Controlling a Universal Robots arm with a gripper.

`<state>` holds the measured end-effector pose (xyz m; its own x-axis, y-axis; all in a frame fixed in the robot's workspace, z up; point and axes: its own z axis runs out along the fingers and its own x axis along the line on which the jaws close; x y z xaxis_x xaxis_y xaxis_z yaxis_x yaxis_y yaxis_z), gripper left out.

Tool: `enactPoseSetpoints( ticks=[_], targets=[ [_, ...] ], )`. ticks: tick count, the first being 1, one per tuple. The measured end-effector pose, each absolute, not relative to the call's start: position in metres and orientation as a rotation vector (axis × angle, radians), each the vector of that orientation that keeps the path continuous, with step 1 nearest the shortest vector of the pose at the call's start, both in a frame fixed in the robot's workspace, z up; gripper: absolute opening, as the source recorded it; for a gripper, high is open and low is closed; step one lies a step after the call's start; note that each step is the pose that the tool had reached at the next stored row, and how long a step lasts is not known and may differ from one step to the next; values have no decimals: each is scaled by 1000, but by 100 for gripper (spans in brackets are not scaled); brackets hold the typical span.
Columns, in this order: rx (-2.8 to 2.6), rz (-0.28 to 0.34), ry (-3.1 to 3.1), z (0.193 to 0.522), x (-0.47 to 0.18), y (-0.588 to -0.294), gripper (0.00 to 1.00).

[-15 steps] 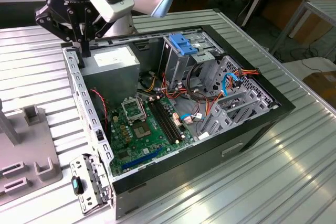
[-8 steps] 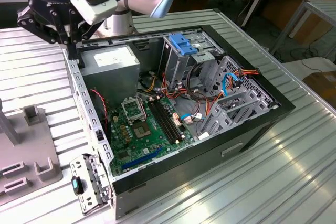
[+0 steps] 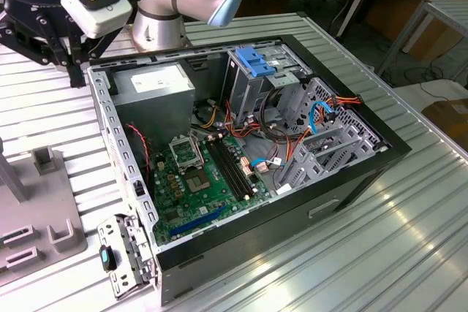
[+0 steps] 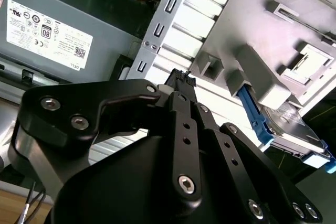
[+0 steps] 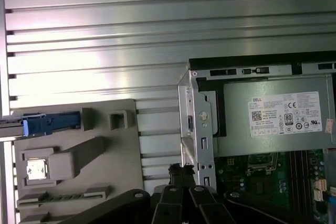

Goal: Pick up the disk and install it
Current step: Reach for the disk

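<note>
Approach phase of the pick-up. Claw closed, empty, hovering over the ribbed table between the grey fixture and the corner of the computer case. Disk seated at the fixture's outer edge, blue bracket alongside, well apart from the claw. Probably best done thus: open wide before descending, centre squarely across the disk's metal body, keep clear of bracket and fixture posts.
</note>
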<state>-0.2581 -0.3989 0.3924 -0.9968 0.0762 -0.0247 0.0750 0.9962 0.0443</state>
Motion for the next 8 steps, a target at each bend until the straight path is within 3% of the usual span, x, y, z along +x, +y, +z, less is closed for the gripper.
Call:
enactPoseSetpoints(
  ticks=[8],
  targets=[
    [118, 68, 3112, 392, -279, -399, 11]
  ],
)
